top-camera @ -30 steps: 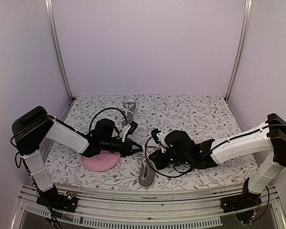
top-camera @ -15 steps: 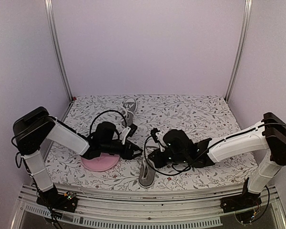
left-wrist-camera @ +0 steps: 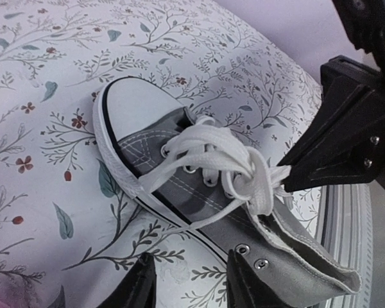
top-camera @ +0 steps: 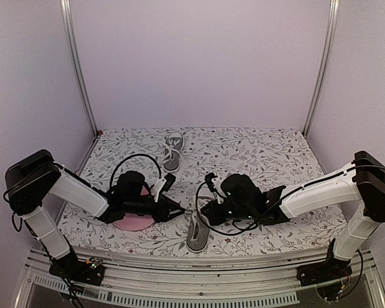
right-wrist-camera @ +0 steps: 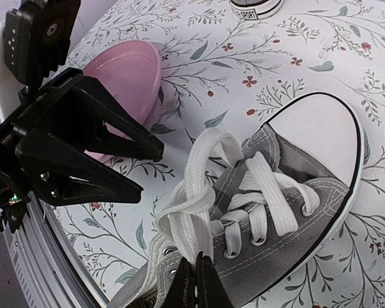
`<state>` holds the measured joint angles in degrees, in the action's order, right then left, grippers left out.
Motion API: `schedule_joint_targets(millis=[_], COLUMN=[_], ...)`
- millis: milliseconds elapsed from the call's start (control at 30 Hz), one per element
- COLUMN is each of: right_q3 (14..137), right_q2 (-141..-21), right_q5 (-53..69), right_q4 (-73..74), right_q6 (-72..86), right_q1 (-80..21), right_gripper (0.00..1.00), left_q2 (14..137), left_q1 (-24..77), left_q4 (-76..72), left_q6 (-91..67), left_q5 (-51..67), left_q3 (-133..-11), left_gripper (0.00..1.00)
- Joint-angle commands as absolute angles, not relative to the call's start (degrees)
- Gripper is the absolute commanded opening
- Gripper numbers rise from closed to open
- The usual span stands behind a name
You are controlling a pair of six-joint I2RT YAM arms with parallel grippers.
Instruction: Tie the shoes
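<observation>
A grey sneaker [top-camera: 197, 235] with a white toe cap lies at the table's near edge, between my two grippers. My right gripper [right-wrist-camera: 196, 277] is shut on a loop of its white lace [right-wrist-camera: 199, 192], at the knot above the tongue. In the left wrist view the same sneaker [left-wrist-camera: 179, 186] fills the middle, and my right gripper [left-wrist-camera: 283, 178] pinches the lace [left-wrist-camera: 224, 154] from the right. My left gripper [left-wrist-camera: 192, 282] is open and empty, just beside the shoe's side. The second grey sneaker [top-camera: 173, 149] lies at the back of the table.
A round pink plate [top-camera: 131, 221] lies under my left wrist, left of the near sneaker; it also shows in the right wrist view [right-wrist-camera: 125, 77]. The flowered tablecloth [top-camera: 263, 154] covers the table. The metal front rail [top-camera: 199, 266] runs just in front of the near sneaker.
My left gripper has drawn back to the left and toward the near edge, away from the shoe's laces. My right gripper stays shut on the lace, barely moved.
</observation>
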<state>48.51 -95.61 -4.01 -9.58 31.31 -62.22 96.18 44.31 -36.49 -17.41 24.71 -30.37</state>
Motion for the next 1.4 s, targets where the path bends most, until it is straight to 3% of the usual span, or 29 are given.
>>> schedule_joint_targets(millis=[0, 700, 767, 833, 933, 1067, 1167, 1367], right_q3=[47.97, 47.55, 47.48, 47.38, 47.32, 47.47, 48.29, 54.09], right_q2=[-94.21, -93.95, -93.95, -93.68, -92.65, -90.87, -90.1, -94.04], right_q5=[-3.18, -1.9, -1.72, -1.52, -1.41, -1.18, -1.0, -0.29], right_q4=[-11.13, -11.32, -11.34, -11.34, -11.06, -9.6, -8.22, -1.28], right_q6=[32.15, 32.48, 32.58, 32.6, 32.74, 32.87, 32.91, 31.3], right_q1=[-61.74, -60.74, -60.73, -60.73, -60.56, -60.34, -60.16, -60.2], right_gripper=[0.03, 0.03, 0.03, 0.03, 0.12, 0.34, 0.44, 0.46], left_q2=[98.86, 106.37, 106.6, 106.57, 106.0, 104.68, 104.23, 103.93], left_q1=[45.5, 47.68, 47.94, 48.15, 48.32, 48.33, 48.35, 48.73], left_q4=[-40.33, -39.17, -39.79, -40.17, -40.37, -41.43, -41.6, -41.79], left_q6=[-14.0, -7.21, -7.33, -7.53, -8.13, -9.23, -9.81, -10.37], left_q5=[28.39, 27.45, 27.38, 27.02, 25.76, 24.59, 23.98, 23.83], left_q3=[-31.62, -38.47, -38.5, -38.41, -37.61, -35.7, -34.81, -34.14], left_gripper=[0.33, 0.35, 0.29, 0.16, 0.0, 0.0, 0.0, 0.0])
